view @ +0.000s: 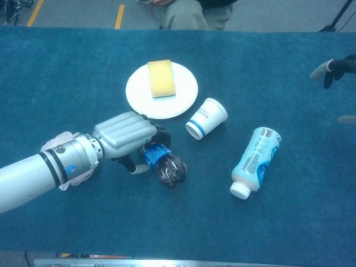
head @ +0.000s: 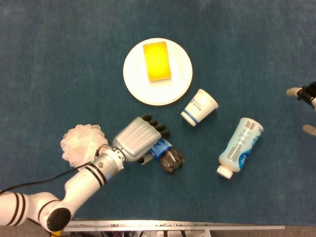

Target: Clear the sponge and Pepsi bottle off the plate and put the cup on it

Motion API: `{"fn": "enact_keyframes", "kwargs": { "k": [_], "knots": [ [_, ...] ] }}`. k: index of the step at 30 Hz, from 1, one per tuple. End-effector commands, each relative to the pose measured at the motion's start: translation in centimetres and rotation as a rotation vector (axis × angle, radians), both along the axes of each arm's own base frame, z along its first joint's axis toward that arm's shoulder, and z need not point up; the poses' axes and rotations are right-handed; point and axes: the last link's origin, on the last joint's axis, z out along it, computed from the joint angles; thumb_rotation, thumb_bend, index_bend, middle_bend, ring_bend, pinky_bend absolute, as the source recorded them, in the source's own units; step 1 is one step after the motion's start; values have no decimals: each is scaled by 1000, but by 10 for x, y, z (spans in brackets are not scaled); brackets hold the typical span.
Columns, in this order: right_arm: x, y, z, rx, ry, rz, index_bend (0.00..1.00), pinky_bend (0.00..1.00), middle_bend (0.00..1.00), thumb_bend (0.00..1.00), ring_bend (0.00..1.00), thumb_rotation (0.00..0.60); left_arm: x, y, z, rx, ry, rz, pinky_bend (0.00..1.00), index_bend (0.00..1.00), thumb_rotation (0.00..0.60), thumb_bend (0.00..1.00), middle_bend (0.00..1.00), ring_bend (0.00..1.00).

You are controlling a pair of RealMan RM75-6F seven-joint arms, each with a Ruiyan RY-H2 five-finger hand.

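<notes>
- The Pepsi bottle (head: 167,155) is gripped by the left hand (head: 137,143) in the lower middle of the head view; the fingers (head: 154,126) are curled over its blue label, and its dark end points to the lower right.
- In the chest view the same bottle (view: 164,167) is seen off the plate (view: 183,99), below it and well apart from its rim.
- The yellow sponge (head: 157,60) is lying on the white plate (head: 183,79) in the upper middle of the frame.
- The paper cup (head: 198,107) is lying on its side on the blue table (head: 59,59), just beside the plate at its lower right, with its mouth towards the upper right.
- Only part of the right hand (head: 308,95) is seen at the right edge; its fingertips are apart and nothing is held in it.
- A white bottle (head: 240,147) is lying on its side to the right of the cup.
- A pale bath pouf (head: 79,142) is partly covered by the left forearm.
</notes>
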Motion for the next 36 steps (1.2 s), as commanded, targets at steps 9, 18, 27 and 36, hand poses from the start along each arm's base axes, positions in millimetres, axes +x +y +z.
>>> {"fn": "enact_keyframes", "kwargs": {
  "k": [9,18,27,36],
  "knots": [
    [-4,-1,1,-4,1,-13,281,514,431,0,357,600,6,5,-23,-8,8,37,237,351,600,298,392,377],
    [-5,-4,1,-13,1,-21,281,514,431,0,357,600,9,8,-23,-22,36,76,236,35,600,297,117,130],
    [-2,-8,5,-32,-3,-22,281,514,431,0,358,600,3,16,3,37,48,87,232,20,600,296,86,102],
    [13,-12,4,-31,0,19,281,514,431,0,354,600,-16,24,56,183,20,118,231,32,600,297,91,101]
  ]
}}
